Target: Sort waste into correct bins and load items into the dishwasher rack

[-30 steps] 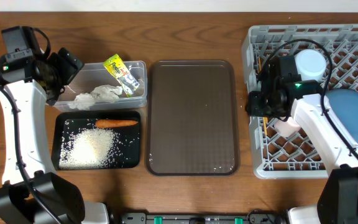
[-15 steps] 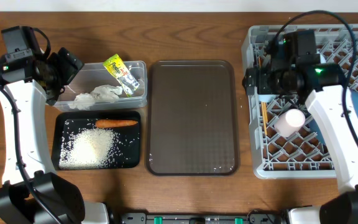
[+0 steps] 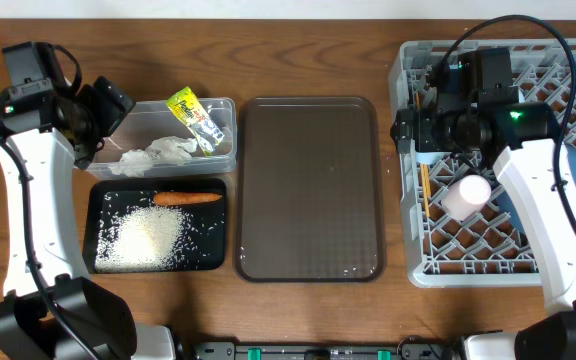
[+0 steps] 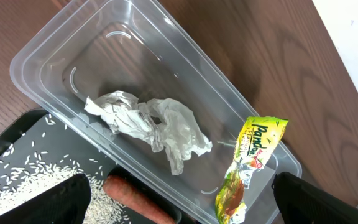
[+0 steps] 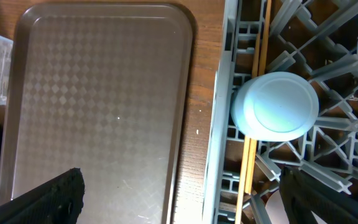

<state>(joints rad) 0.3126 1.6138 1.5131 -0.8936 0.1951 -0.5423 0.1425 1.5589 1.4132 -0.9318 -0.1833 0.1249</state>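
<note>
The clear tub [image 3: 183, 135] holds crumpled white paper [image 4: 148, 124] and a yellow-green wrapper [image 4: 247, 165]. In front of it, the black tray [image 3: 158, 225] carries a carrot [image 3: 186, 198] and loose rice [image 3: 148, 238]. My left gripper [image 4: 179, 202] hangs open and empty over the tub's near edge. The grey dishwasher rack [image 3: 498, 160] holds a pink cup [image 3: 466, 196], a blue plate [image 3: 568, 185], a light blue cup [image 5: 277, 104] and chopsticks [image 5: 257, 99]. My right gripper [image 5: 185, 199] is open and empty above the rack's left rim.
A large brown serving tray [image 3: 310, 188] lies bare between the bins and the rack. Wooden tabletop shows around everything. The right arm's cable loops over the back of the rack.
My right gripper has opened, let go of the light blue cup, and risen toward the back of the rack; the cup stays in the rack. The left arm has not moved.
</note>
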